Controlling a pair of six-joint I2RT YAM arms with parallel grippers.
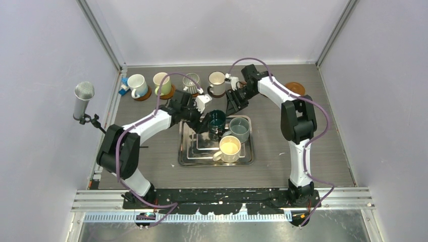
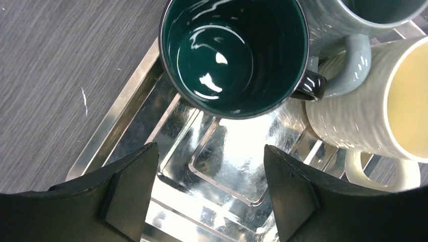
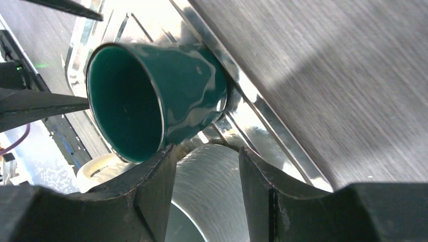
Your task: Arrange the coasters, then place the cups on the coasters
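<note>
Left fingers (image 2: 134,186) spread wide, nothing between them. Dark teal mug (image 2: 234,55) is seen upright on the steel tray (image 2: 116,126), just ahead of the tips, handle to their right. Right fingers (image 3: 156,191) part-spread, nothing pinched; grey-blue mug (image 3: 212,186) is seen beyond their gap. The teal wall should be straddled away from the handle and lifted straight, so the neighbouring mugs are not knocked.

1. The left arm (image 1: 151,123) and right arm (image 1: 275,92) have smooth white shells between bulky black joint housings.
2. A purple cable (image 1: 251,59) loops loosely along each arm.
3. The left gripper (image 2: 209,151) and right gripper (image 3: 207,151) are matte black, with broad wedge-shaped fingers (image 2: 131,191) and flat inner faces.
</note>
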